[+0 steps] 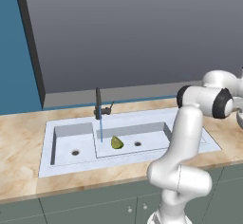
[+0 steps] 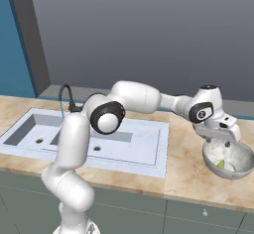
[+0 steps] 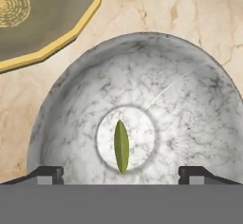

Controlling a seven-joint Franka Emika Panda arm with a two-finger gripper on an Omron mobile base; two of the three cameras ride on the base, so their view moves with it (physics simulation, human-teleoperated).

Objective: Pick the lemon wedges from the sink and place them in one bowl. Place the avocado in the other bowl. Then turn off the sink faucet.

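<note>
My gripper (image 3: 121,174) hangs open right over a grey marbled bowl (image 3: 71,99), its fingertips (image 3: 47,174) spread wide apart. A slim yellow-green lemon wedge (image 3: 121,146) lies loose on the bowl's bottom, between and below the fingers, held by nothing. In the right base view the hand (image 2: 218,129) hovers above this bowl (image 2: 238,156) with the wedge (image 2: 221,164) inside. The avocado lies in the longer basin of the sink (image 1: 61,163). The sink faucet (image 1: 98,103) stands behind it with a thin blue stream of water running. The avocado is in view.
A second bowl (image 3: 47,19), olive-brown with a yellow rim, sits on the marble counter (image 3: 156,4) just beside the grey one. The arm (image 2: 144,96) stretches from the base across the sink's right end. A grey wall rises behind the counter.
</note>
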